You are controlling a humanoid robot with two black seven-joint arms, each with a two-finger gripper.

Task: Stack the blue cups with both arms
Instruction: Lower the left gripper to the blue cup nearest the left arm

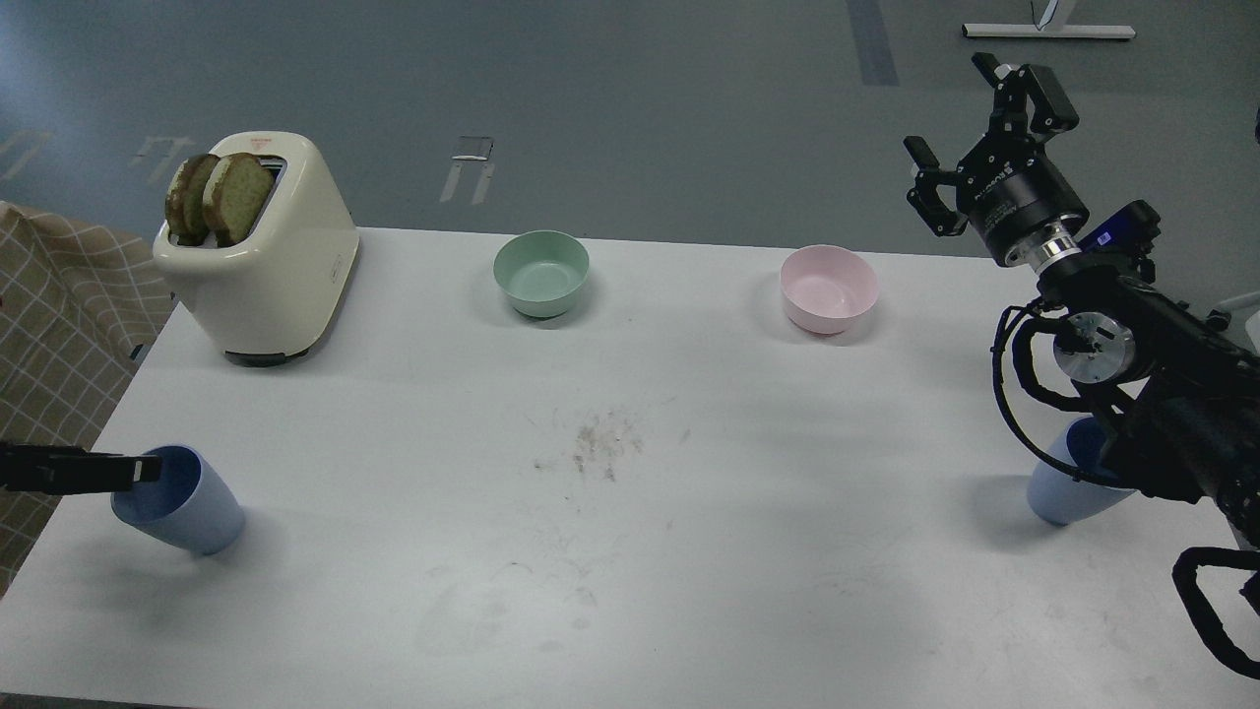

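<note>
One blue cup [182, 502] stands tilted at the table's front left. The other blue cup [1061, 492] stands at the front right, partly hidden behind my right arm. My left gripper [138, 470] comes in low from the left edge as one thin dark bar. Its tip is over the left cup's rim, and its fingers cannot be told apart. My right gripper [973, 130] is open and empty, raised high over the table's back right corner, far above the right cup.
A cream toaster [271, 266] with two toast slices stands at the back left. A mint-green bowl [541, 271] and a pink bowl [829, 286] stand along the back. Scuff marks show mid-table. A checked cloth [49, 325] hangs left of the white table [689, 551].
</note>
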